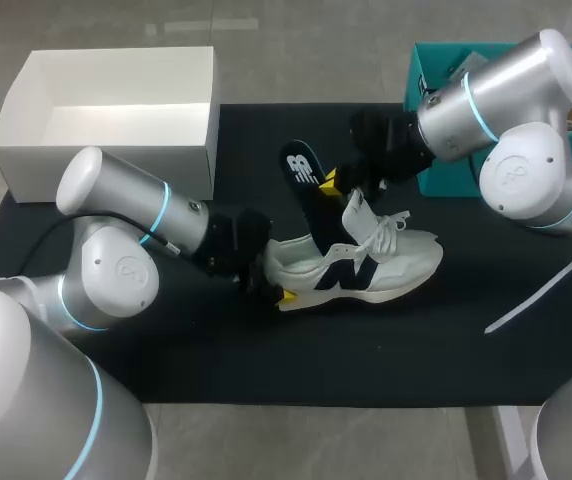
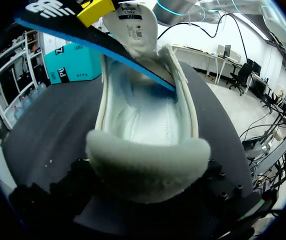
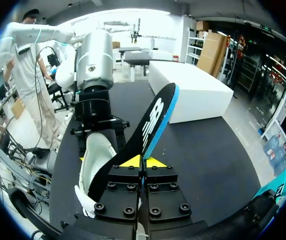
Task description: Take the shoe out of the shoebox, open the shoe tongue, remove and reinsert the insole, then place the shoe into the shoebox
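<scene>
The white sneaker (image 1: 366, 265) with a navy side logo stands on its sole in the middle of the black mat (image 1: 416, 340) that covers the bench. Its toe points to my right, and it is well apart from the open white cardboard shoebox (image 1: 106, 165) at the far left corner. The left gripper (image 1: 274, 280) clasps the heel, with fingers on either side of the padded collar (image 2: 148, 170). The right gripper (image 3: 143, 161) is closed tight, its yellow tips pinching the side edge of the black insole (image 3: 153, 120) with a blue underside. The insole's heel end stands up in the air, and its front end sits inside the sneaker's mouth beside the raised tongue (image 1: 358, 212).

With the insole half in and half out, the insole exchange looks to be the step in hand. To do it well, the right gripper should travel along the insole's own slope rather than straight up or down. That way the foam is less likely to buckle against the tongue or snag the laces (image 1: 394, 222). The left gripper should press the heel down firmly so the sneaker neither lifts nor twists.
</scene>
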### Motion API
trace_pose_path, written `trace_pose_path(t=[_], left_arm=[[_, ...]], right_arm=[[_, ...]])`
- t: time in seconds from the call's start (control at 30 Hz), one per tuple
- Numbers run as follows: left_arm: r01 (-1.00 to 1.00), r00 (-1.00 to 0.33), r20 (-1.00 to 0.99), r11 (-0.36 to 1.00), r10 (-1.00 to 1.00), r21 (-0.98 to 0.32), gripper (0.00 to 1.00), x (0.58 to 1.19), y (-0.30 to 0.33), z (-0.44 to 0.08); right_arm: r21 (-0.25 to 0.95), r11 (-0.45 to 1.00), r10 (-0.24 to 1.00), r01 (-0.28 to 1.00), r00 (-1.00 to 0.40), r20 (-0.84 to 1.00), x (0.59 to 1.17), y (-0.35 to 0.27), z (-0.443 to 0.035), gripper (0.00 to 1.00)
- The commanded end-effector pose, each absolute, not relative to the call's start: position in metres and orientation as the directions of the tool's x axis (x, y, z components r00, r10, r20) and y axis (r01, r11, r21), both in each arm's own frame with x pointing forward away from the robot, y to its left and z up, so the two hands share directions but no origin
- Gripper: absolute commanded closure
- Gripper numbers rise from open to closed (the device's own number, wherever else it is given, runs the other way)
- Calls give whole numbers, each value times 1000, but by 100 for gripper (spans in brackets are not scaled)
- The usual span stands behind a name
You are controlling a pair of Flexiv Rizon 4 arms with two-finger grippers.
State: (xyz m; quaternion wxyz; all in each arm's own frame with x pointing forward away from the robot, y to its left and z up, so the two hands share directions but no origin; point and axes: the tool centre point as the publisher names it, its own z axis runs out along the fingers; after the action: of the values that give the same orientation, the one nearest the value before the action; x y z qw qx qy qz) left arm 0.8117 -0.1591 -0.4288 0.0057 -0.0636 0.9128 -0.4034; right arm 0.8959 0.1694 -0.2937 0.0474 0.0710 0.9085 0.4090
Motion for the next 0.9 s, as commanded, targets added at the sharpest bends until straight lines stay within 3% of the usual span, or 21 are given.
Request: trace_pose_path(t=[0.03, 0.43, 0.9], left_arm=[[-111, -992, 39, 667, -121, -737, 100, 811, -159, -430], [-111, -992, 39, 667, -121, -737, 100, 811, -159, -430], [-111, -992, 39, 667, -121, -737, 100, 811, -159, -430]], right_arm=[[765, 639, 159, 75, -987, -36, 901, 176, -298, 100], [769, 638, 141, 26, -986, -83, 906, 184, -263, 100], [781, 624, 163, -10, -976, -143, 894, 172, -174, 100]])
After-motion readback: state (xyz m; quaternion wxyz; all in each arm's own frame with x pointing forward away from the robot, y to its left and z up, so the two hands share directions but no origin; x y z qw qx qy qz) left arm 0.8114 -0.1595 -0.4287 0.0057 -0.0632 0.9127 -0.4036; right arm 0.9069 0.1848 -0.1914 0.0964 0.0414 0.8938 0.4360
